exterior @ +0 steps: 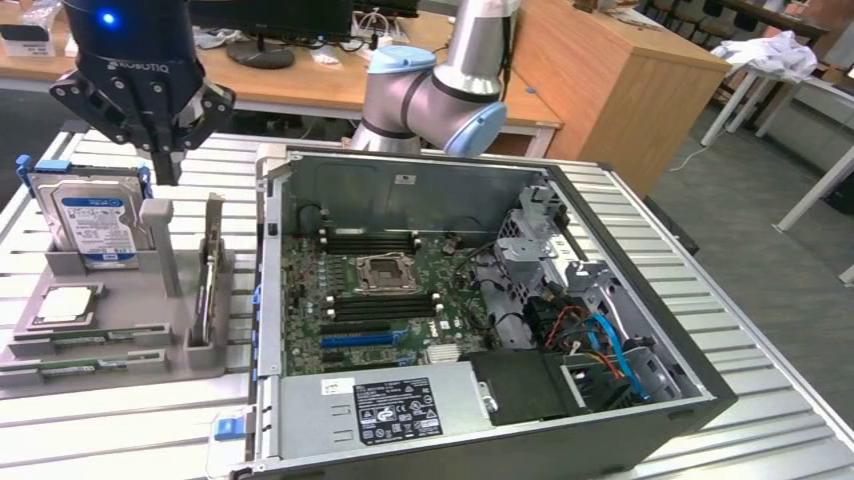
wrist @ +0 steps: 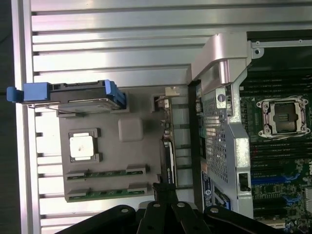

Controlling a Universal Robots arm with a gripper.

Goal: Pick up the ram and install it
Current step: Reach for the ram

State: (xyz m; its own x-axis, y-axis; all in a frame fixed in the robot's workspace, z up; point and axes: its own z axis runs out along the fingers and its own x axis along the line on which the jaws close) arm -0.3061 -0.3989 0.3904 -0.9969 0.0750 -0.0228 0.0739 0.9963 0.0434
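Two long green ram sticks lie flat in the front slots of a grey holder (exterior: 134, 355), one (exterior: 83, 341) (wrist: 106, 173) behind the other (exterior: 64, 369) (wrist: 106, 191). A further thin board (exterior: 207, 285) (wrist: 168, 161) stands on edge along the holder's side nearest the case. My black gripper (exterior: 167, 168) (wrist: 165, 191) hangs shut and holds nothing, above the holder's rear between the hard drive and the upright board. It touches none of them. The open computer case shows its motherboard (exterior: 387, 300) (wrist: 278, 122) with black memory slots (exterior: 380, 241).
A silver blue-labelled hard drive (exterior: 87, 218) (wrist: 80, 95) stands at the holder's rear, and a small square silver chip (exterior: 67, 305) (wrist: 81, 146) lies in front of it. The case's metal wall (exterior: 267, 260) rises right beside the holder. Cables and a drive cage (exterior: 587, 330) fill the case's far side.
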